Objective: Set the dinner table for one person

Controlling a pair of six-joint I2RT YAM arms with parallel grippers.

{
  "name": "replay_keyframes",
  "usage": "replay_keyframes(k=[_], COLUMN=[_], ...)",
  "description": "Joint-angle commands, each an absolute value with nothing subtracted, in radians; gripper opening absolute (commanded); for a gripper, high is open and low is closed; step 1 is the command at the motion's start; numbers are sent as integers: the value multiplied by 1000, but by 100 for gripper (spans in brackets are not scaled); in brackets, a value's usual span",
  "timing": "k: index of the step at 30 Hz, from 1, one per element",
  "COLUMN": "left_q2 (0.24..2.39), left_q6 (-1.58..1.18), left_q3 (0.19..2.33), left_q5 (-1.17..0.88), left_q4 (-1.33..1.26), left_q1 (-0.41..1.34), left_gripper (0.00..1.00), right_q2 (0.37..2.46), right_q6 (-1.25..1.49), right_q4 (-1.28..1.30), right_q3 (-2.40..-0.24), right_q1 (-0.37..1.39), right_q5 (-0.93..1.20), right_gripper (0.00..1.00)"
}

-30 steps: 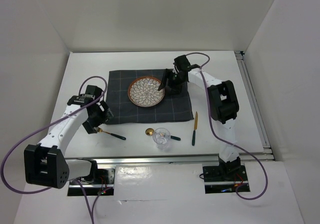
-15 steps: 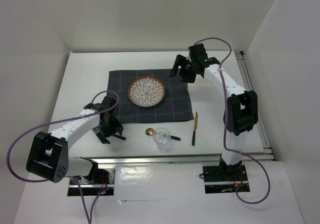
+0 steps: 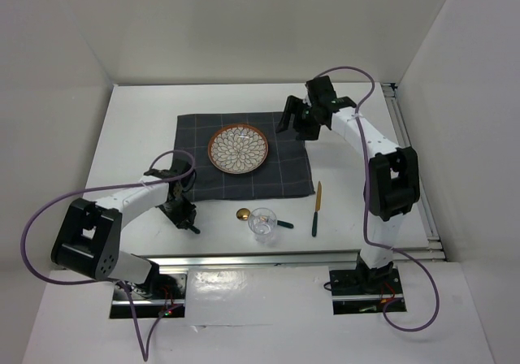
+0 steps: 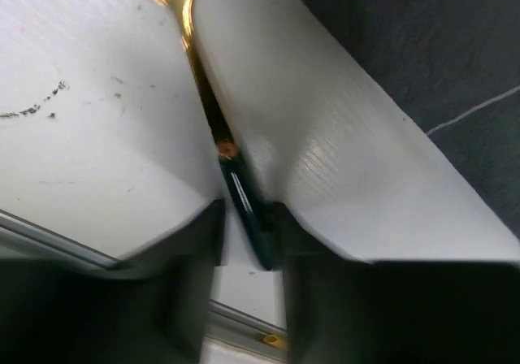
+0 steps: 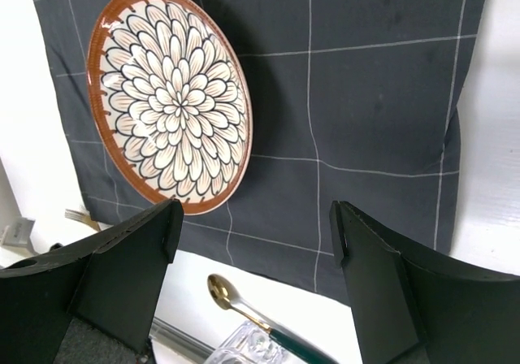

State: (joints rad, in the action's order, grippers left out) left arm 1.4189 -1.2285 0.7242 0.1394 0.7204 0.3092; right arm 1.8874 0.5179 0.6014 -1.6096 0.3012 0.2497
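Presently, left tool (image 3: pixel 180 210) sits low astride the gold utensil (image 4: pixel 244 195), grip uncertain, seemingly to carry it beside the plate (image 3: pixel 238 149); right tool (image 5: pixel 254 218) hangs wide, empty, above the cloth (image 5: pixel 366 88).

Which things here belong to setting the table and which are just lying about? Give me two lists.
For the job: white rectangular tabletop; dark grey grid-lined cloth; brown-rimmed petal-patterned plate; clear glass tumbler; gold green-handled spoon; gold green-handled knife; gold green-handled fork.
Just there: purple rig cables; metal rail at the near edge.
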Motion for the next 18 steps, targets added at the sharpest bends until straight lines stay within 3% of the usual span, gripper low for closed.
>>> replay_keyframes(k=[1,3,4,9,11,18], left_q2=[1447,1413,1395,1333,1324,1606], left_q6=[-1253,-1230,-1191,-1040,-847,-540], left_q3=[715,726,753,897,992,1366], left_q5=[182,183,192,300,310,377], left_q4=[728,777,793,949,934,980], left_q1=[305,295,295,316,336,361], left_gripper=[33,17,0,0,0,0], right_q2=[1822,1801,1792,1726,1703,1608], right_q6=[482,482,470,420,378,269], right_q4=[624,633,634,661,687,775], right_q3=[-1597,-1597,-1585,-1540,-1514,-1436], right_q1=[290,290,279,259,259,301], right_q5=[226,225,225,235,248,310], right_gripper=[85,85,85,85,85,84])
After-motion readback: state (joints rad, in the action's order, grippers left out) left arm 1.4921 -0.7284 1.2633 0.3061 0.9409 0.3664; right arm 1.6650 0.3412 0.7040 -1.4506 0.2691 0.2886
